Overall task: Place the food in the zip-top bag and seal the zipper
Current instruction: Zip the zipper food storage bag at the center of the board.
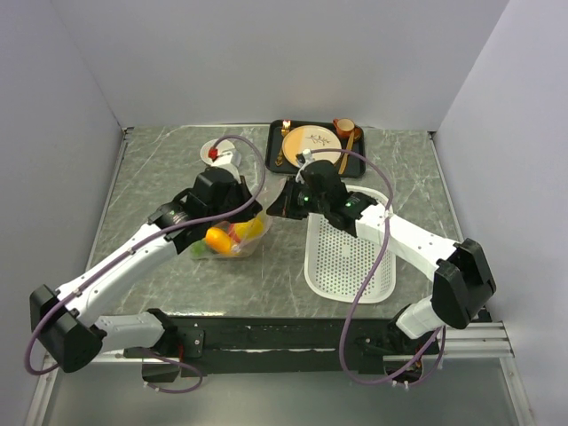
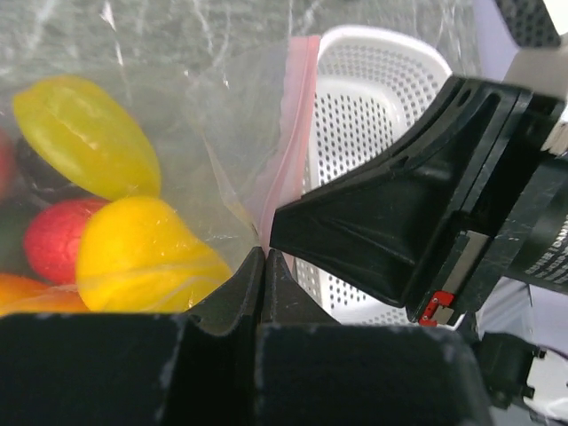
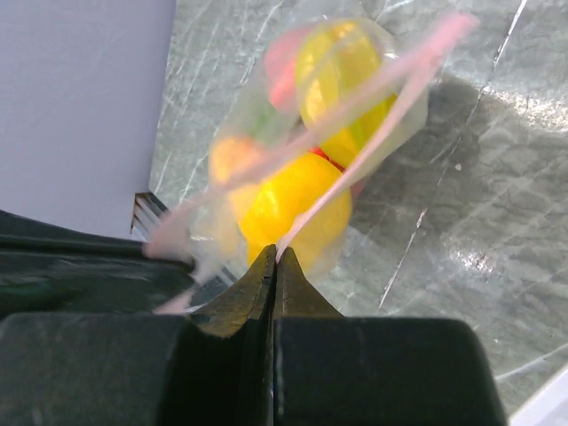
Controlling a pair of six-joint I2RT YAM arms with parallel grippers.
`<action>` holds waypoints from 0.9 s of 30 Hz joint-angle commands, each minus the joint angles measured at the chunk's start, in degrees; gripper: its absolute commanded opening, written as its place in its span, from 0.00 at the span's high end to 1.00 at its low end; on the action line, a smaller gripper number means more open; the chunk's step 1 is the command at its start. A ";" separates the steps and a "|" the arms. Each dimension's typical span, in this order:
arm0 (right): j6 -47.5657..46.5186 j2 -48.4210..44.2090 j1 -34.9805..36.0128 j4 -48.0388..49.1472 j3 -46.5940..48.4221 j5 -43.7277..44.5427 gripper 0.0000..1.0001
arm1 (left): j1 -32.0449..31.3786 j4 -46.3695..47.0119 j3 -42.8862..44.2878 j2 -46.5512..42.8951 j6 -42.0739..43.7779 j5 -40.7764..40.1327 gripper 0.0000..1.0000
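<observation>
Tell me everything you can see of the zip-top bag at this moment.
The bag is clear, crinkly plastic with a pale pink zipper along its mouth. The food is inside: yellow, red and orange pieces show through. It sits between the two arms, left of the white basket. The left gripper and the right gripper are both shut on the zipper, close together. In the blurred right wrist view the two pink edges look parted, so the mouth seems not fully sealed.
</observation>
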 commanded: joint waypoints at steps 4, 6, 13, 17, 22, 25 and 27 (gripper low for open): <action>-1.76 -3.47 0.20 -1.62 4.24 1.44 1.00 | 0.30 5.45 2.17 -0.59 -0.64 7.87 0.98; -2.02 -3.21 0.11 -2.41 6.16 1.44 1.00 | 0.30 6.24 2.43 -0.86 -1.17 7.26 0.97; -2.55 -3.91 0.20 -3.56 9.78 2.58 1.00 | 0.48 2.21 4.37 -0.77 -1.52 1.93 0.83; -2.29 -3.83 0.11 -4.60 10.57 4.42 1.00 | 0.66 1.50 3.32 -2.87 -1.44 -1.43 0.58; -2.46 -2.60 -0.06 -7.50 10.84 7.50 1.00 | 0.83 4.57 -0.63 -9.89 -1.17 -3.98 0.33; -2.46 -1.63 -0.15 -7.95 10.66 8.03 1.00 | 0.74 3.35 -2.13 -12.27 -0.56 -6.54 0.31; -2.38 -1.10 -0.24 -7.95 10.75 8.30 1.00 | 0.74 1.94 -3.88 -13.33 -0.64 -8.37 0.27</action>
